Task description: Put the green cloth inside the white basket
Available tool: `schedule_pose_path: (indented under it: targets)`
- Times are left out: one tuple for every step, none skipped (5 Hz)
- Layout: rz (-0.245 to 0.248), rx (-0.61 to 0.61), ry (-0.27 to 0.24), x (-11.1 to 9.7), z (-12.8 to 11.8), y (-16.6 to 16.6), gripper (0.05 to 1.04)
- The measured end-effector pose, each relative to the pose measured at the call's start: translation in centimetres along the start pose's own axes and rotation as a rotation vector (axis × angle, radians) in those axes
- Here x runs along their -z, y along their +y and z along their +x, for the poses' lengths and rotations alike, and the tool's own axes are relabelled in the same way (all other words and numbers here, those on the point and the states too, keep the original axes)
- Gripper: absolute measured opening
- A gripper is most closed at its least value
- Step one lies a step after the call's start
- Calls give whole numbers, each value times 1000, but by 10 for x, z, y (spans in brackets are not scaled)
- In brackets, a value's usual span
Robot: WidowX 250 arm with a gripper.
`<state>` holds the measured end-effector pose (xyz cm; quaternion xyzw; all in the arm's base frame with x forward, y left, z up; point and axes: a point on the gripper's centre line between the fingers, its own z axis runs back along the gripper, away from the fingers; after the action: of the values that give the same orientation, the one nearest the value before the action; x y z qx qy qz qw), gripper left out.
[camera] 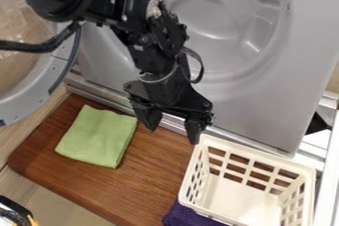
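Hand hung open between green cloth and white basket

The hand (172,125) was released, its fingers spread well apart above the wooden desk (159,170). The green cloth (99,136) lay flat to one side, outside the white basket (232,197), whose raised rim stood near one finger. A purple cloth (189,216) lay by the basket; a grey panel (265,81) rose behind the hand.

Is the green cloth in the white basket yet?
No, the green cloth lies on the brown wooden board, to the left of the white basket in the view.
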<state>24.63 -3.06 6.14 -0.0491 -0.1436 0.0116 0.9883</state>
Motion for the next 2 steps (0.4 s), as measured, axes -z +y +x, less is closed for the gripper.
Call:
schedule_pose_path:
  targets:
    - [2, 2, 20, 4, -4, 1, 1000]
    - [44, -47, 38, 2, -11, 29, 1000]
